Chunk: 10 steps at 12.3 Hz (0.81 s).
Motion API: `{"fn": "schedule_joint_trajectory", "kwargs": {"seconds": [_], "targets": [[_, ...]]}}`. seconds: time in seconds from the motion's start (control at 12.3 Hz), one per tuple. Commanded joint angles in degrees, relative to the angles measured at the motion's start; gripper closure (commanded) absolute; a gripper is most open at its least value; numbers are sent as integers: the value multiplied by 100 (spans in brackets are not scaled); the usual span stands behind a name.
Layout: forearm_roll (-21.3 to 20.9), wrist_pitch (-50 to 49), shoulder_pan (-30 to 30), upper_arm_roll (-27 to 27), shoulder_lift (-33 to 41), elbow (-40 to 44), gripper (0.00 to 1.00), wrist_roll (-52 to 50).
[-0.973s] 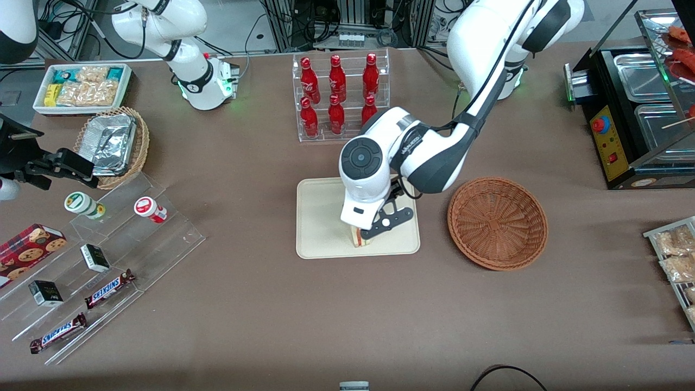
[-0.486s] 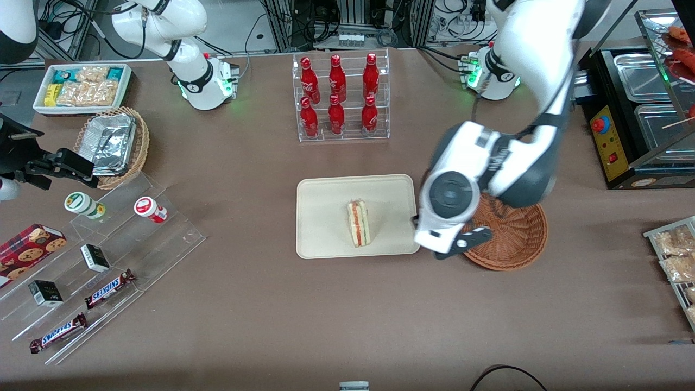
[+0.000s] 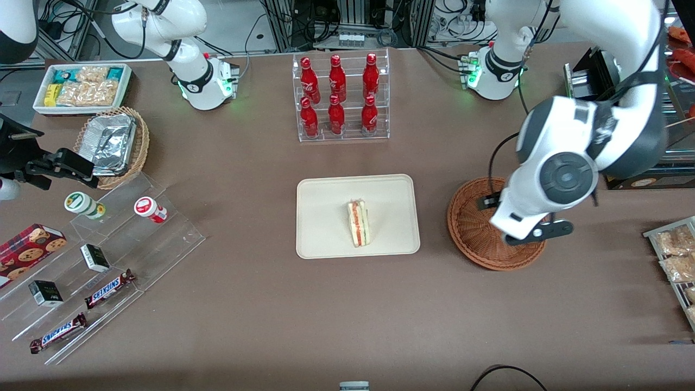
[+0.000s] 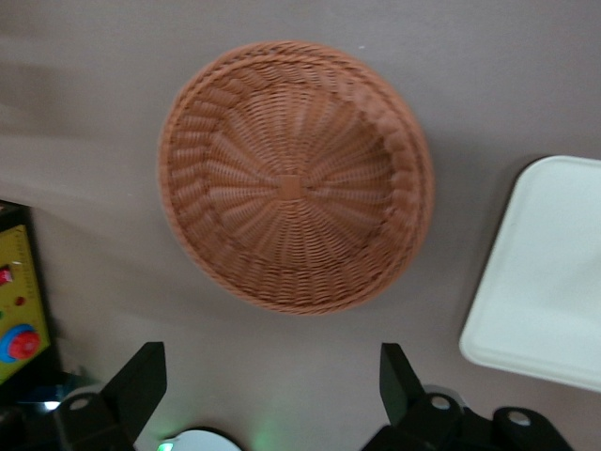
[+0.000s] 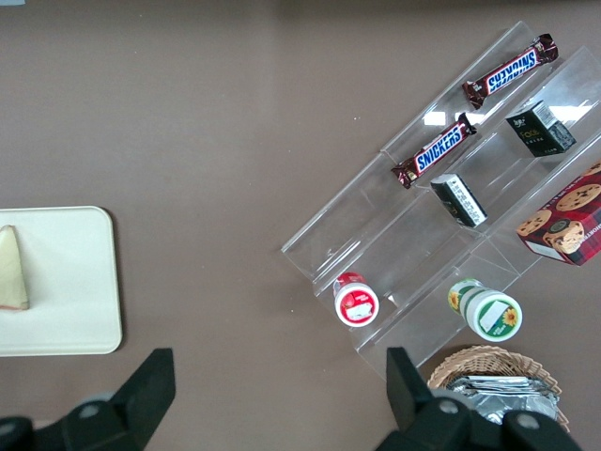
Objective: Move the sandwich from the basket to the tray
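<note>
The sandwich (image 3: 358, 224), a pale wedge with red and green filling, lies on the cream tray (image 3: 326, 217) in the middle of the table. It also shows in the right wrist view (image 5: 11, 268). The reddish-brown wicker basket (image 3: 472, 228) stands beside the tray toward the working arm's end and holds nothing. My gripper (image 3: 518, 218) hangs above the basket, well clear of the tray. In the left wrist view the gripper (image 4: 270, 371) is open and empty, with the basket (image 4: 296, 178) and a corner of the tray (image 4: 545, 272) below it.
A clear rack of red bottles (image 3: 340, 98) stands farther from the camera than the tray. A black appliance (image 3: 624, 125) and snack packets (image 3: 676, 255) lie at the working arm's end. An acrylic step stand (image 3: 108, 255), a tan foil basket (image 3: 114, 144) and a white bin (image 3: 81, 87) lie at the parked arm's end.
My gripper let go of the sandwich on the tray, then rose and swung away to above the basket. The sandwich stays where it was set down.
</note>
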<state>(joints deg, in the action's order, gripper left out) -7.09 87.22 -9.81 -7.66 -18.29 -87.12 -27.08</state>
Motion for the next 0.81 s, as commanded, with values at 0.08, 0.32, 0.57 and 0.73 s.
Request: {"fn": "schedule_joint_trajectory", "kwargs": {"seconds": [0.08, 0.32, 0.57, 0.73], "targets": [[41, 85, 462, -69, 659, -578, 0, 580], [217, -91, 768, -69, 1026, -735, 0, 1159], [726, -467, 1191, -87, 1388, -702, 0, 2126], [736, -732, 1306, -87, 1625, -684, 0, 2190]]}}
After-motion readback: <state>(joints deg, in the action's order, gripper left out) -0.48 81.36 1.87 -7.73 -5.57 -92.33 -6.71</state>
